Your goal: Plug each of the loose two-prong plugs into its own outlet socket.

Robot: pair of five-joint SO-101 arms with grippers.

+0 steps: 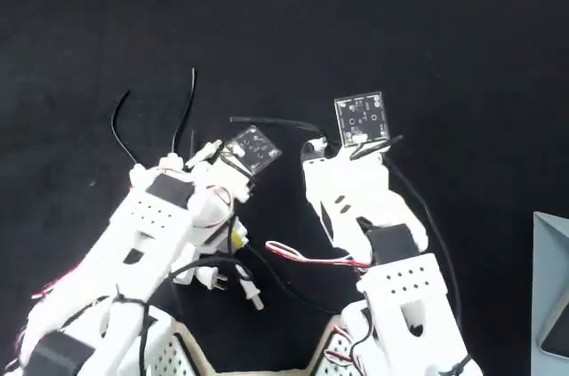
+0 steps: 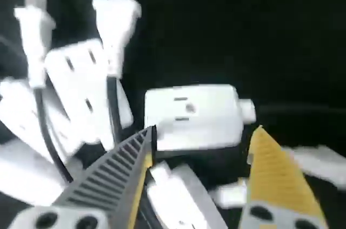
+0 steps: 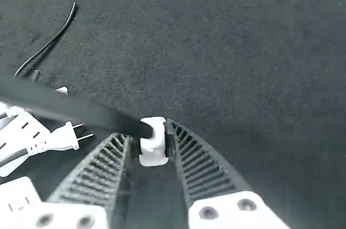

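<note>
Black cloth [image 1: 444, 38], matte and faintly fuzzy, covers the whole table. By my judgement the task has barely begun: no plug is seen seated, and every socket face on show has empty slots.

In the high view, 2 loose plugs [image 1: 213, 280] lie at lower centre of the frame, beside the left arm, their prongs bare. Just right of centre in that frame, the right gripper [image 3: 150, 148] is clamped on the held plug [image 3: 153, 131]. This is a small, boxy piece of white moulded plastic with a thin black cable [image 3: 65, 107] running off it.

The left gripper [image 2: 204, 131] has its jaws apart, 1 ribbed grey finger and 1 yellow. It hangs over an outlet socket [image 2: 189, 116], a smooth, rounded white block with 2 slots and a round hole, all empty. A second socket [image 2: 81, 83] lies close by, flat-faced with angled slots, and an upright plug [image 2: 116, 15] with 2 thin metal blades leans across it.

Every plug, the held one included, looks left to do.
</note>
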